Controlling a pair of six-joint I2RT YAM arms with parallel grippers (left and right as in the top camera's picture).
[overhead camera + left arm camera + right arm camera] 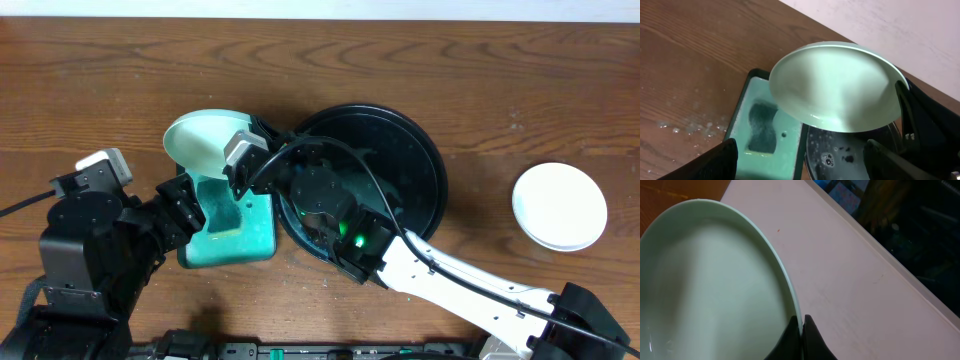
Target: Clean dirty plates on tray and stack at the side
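Note:
My right gripper (243,150) is shut on the rim of a pale mint plate (200,140) and holds it tilted above the teal-green tray (255,235). The plate fills the left half of the right wrist view (710,285), with the fingers (801,325) pinching its edge. It also shows in the left wrist view (835,85), wet and shiny. My left gripper (800,160) is open and empty, high over the teal-green tray and the edge of the black tray (850,150). The black tray (420,160) sits at the centre. A stack of white plates (559,206) lies at the right.
The teal-green tray (765,130) holds a dark sponge (762,127) in soapy water. Water drops spot the wood (685,127) left of it. The right arm (450,275) crosses the black tray from the lower right. The pale wall (850,270) is beyond the table's far edge.

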